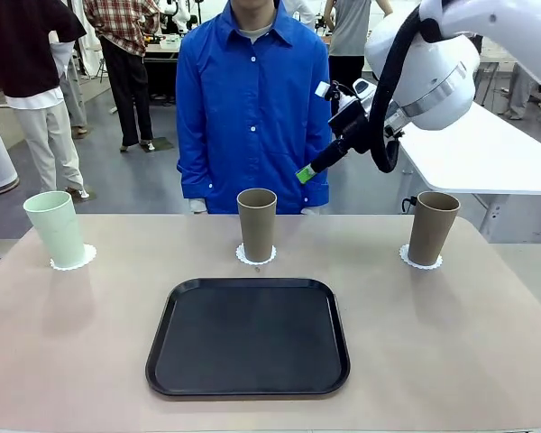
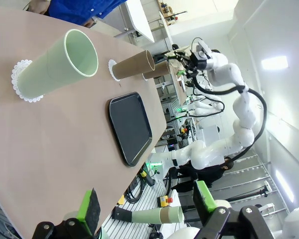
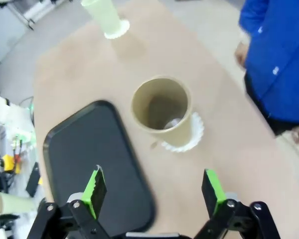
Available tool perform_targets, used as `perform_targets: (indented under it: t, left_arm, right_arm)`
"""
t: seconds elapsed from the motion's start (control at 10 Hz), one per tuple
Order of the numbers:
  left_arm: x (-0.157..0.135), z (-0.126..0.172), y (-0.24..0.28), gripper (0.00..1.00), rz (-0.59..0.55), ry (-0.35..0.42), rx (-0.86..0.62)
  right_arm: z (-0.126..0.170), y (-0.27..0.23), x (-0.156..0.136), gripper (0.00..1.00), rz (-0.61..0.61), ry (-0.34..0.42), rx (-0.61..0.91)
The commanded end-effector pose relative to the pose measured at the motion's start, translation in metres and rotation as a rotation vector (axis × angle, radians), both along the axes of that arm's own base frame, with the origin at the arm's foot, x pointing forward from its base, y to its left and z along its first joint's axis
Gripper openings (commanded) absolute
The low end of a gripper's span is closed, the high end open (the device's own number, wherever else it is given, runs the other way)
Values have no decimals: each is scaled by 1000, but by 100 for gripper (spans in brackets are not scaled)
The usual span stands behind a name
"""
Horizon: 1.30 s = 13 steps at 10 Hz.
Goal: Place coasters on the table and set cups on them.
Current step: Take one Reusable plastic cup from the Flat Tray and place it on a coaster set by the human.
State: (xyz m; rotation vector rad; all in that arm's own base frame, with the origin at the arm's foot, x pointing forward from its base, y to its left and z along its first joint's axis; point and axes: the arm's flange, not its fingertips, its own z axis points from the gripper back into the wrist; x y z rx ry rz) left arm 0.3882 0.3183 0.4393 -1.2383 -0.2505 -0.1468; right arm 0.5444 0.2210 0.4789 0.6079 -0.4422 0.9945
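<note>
Three cups stand upright on the beige table (image 1: 487, 361), each on a white lacy coaster: a mint cup (image 1: 54, 230) on the left coaster (image 1: 76, 261), a taupe cup (image 1: 256, 224) on the middle coaster (image 1: 256, 260), and a taupe cup (image 1: 432, 227) on the right coaster (image 1: 421, 262). My right gripper (image 1: 317, 165) hangs high above the table's far edge, between the middle and right cups. In its wrist view the right gripper (image 3: 153, 191) is open over the middle cup (image 3: 162, 109) and holds nothing. My left gripper (image 2: 145, 204) is open and empty, off the table's end, facing the mint cup (image 2: 60, 62).
A black tray (image 1: 249, 336) lies bare at the table's near middle. A person in a blue shirt (image 1: 252, 99) stands at the far edge behind the middle cup. A white table (image 1: 487, 153) stands at the back right.
</note>
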Motion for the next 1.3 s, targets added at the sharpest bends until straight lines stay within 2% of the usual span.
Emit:
perform_targets:
  t: [0.0,0.3,0.5,0.6,0.7,1.2]
  left_arm:
    - [-2,2,2,100,-5,-6,-2]
    - [-2,2,2,100,-5,-6,-2]
    - [-2,2,2,100,-5,-6,-2]
    - [-2,2,2,100,-5,-6,-2]
    - [-2,2,2,100,-5,-6,-2]
    - [-2,2,2,100,-5,-6,-2]
  right_arm:
    - [1,44,-26,100,-77,110,-182]
    - [6,89,-53,100,-93,194,-464]
    - [-1,89,-68,100,-99,219,-569]
    - [-4,79,-67,100,-94,230,-583]
    - [-7,88,-76,100,-110,190,-528]
    - [-7,88,-76,100,-110,190,-528]
